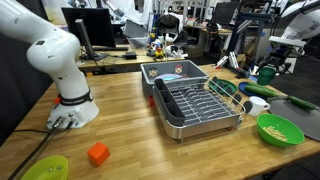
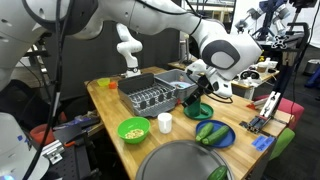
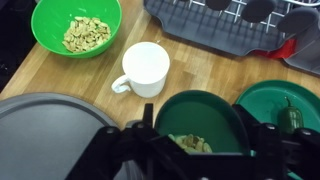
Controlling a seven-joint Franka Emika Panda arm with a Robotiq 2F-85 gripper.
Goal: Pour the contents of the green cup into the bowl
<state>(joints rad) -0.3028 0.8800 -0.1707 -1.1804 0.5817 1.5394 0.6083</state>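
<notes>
Gripper (image 3: 205, 142): clasped on the green cup (image 3: 205, 122), with a dark finger (image 3: 147, 130) at each side of its wall. The fingertips are visible in the wrist view.
Green cup: between the jaws and held off the table in both exterior views (image 1: 265, 73). The mouth faces the wrist camera and the long axis is roughly upright, not tipped. Tan bits show at its bottom, partly behind the gripper body.
White cup (image 3: 145, 68): just beyond the gripper, upright, handle toward the left of the wrist view. It stands apart from the green cup.
Bowl (image 3: 77, 25): farther beyond the white cup and off to the left in the wrist view, holding yellowish-tan bits. Its top rim is cut off there, but it is whole in an exterior view (image 2: 133, 129).
Dish rack (image 3: 235, 25): beyond the gripper to the right, only its near edge in the wrist view.
Grey round lid or pan (image 3: 50, 130): beside the gripper at left, cropped; which of the two it is cannot be told.
Count: one green cup, one white cup, one bowl of yellowish-tan bits, one rack.
</notes>
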